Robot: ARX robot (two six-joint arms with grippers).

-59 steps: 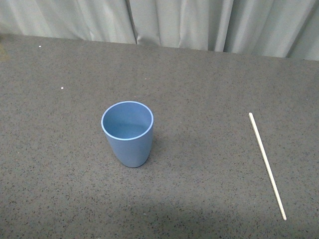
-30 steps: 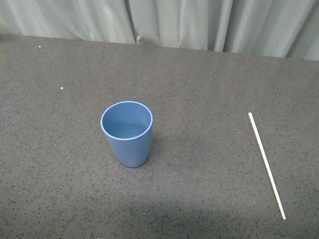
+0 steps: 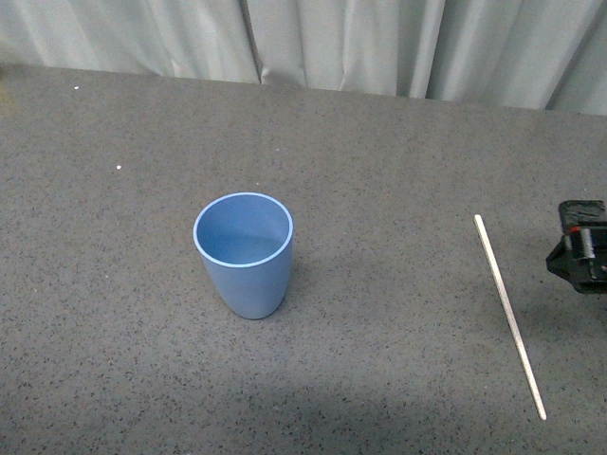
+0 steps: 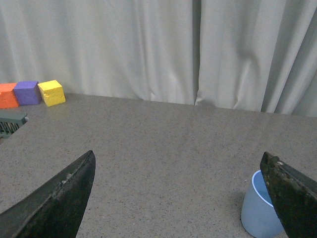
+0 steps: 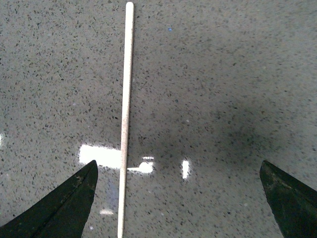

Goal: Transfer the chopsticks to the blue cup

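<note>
Right wrist view looks down on the chopstick (image 5: pixel 125 119) lying flat on the table (image 5: pixel 223 74), with the right gripper (image 5: pixel 178 166) spread wide open over it and the chopstick nearer one finger than the other. Front view has the cup (image 3: pixel 243 256) upright mid-table, well apart from the chopstick to its right, with the right gripper's black body near the chopstick at the picture's right edge. Left wrist view shows the left gripper (image 4: pixel 177 153) also wide open, the cup beside one finger, and three coloured blocks (image 4: pixel 27 93) by the curtain (image 4: pixel 148 49).
</note>
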